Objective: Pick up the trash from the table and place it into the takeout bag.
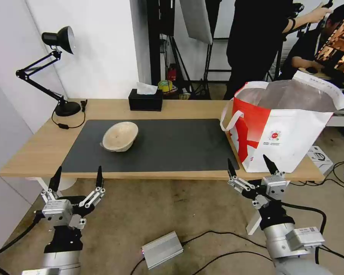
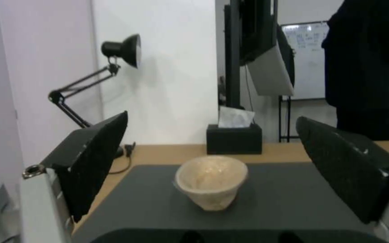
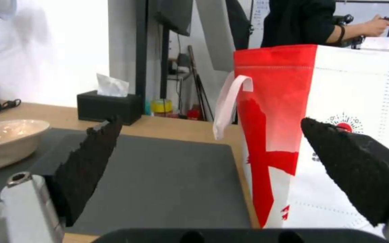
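**A:** Beige is the one colour of trash I can find on the table [image 1: 172, 107]: a single shallow bowl [image 1: 120, 136], open side up, sitting on the dark grey mat [image 1: 172, 147] left of the frame's centre in the head view. How far along would you call this?

**B:** Barely begun, I'd judge. That beige bowl is the one piece of trash on the tabletop, so one pick and one drop seem left. The takeout bag [image 1: 283, 124] stands upright at the right end of the table, mouth open, well apart from the bowl. Its foil lining shows, but what lies inside is hidden.

**A:** And the arms?

**B:** Both hang low at the bottom of the head view, in front of the table's near edge. The left gripper [image 1: 77, 178] sits lower left with its fingers spread wide and nothing between them; the right gripper [image 1: 252, 168] sits lower right, just before the bag, likewise spread and empty.

**A:** What do the wrist views add?

**B:** The left wrist view frames the bowl [image 2: 211, 180] dead centre between its fingers, showing its empty inside. The right wrist view shows the bag's red side panel and white strap handle [image 3: 228, 101] close up, with the bowl's rim at the frame's left edge.
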Available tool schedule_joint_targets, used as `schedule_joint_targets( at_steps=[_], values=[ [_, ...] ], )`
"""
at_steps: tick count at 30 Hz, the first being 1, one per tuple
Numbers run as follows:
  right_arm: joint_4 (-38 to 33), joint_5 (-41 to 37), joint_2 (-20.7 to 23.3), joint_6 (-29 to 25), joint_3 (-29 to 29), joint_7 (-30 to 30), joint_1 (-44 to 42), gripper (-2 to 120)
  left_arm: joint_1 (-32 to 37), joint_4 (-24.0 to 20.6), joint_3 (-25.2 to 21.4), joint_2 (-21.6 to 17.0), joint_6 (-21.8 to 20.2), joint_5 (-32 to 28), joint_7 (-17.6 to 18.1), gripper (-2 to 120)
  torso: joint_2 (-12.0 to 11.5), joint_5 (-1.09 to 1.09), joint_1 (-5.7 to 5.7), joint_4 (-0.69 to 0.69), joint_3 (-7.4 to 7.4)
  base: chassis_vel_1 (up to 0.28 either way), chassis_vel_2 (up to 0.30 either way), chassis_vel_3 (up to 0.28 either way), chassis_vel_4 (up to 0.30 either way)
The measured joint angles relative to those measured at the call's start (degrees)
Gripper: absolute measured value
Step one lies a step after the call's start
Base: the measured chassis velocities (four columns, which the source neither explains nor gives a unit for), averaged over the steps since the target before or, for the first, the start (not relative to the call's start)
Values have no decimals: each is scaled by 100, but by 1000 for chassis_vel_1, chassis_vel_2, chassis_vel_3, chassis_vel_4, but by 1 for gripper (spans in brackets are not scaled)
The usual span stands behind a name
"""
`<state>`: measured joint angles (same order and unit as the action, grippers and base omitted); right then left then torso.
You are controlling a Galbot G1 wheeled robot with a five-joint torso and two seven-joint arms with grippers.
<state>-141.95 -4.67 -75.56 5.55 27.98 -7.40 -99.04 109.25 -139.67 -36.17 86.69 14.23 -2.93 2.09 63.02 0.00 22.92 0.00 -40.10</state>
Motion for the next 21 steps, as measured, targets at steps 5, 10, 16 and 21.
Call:
schedule_joint_targets(
  at_steps=[5,10,16,21],
  values=[
    [-13,1,-5,0,26,-3,-26,100,-37,55,3,-123,-52,-68,-28,100,0,0,0,0,0,0,0,0,0],
    [-7,-10,16,13,71,-12,-48,100,-214,107,-11,-484,-266,-302,-33,100,0,0,0,1,0,0,0,0,0],
    [39,-20,-46,17,88,-22,-107,100,-902,303,-99,-1235,-770,-1004,120,100,0,-1,0,0,-1,0,0,0,0],
    [57,-24,-47,10,181,-18,-112,100,-1324,362,-72,-1656,-1131,-1694,264,100,0,0,0,0,0,0,0,0,0]
  ],
)
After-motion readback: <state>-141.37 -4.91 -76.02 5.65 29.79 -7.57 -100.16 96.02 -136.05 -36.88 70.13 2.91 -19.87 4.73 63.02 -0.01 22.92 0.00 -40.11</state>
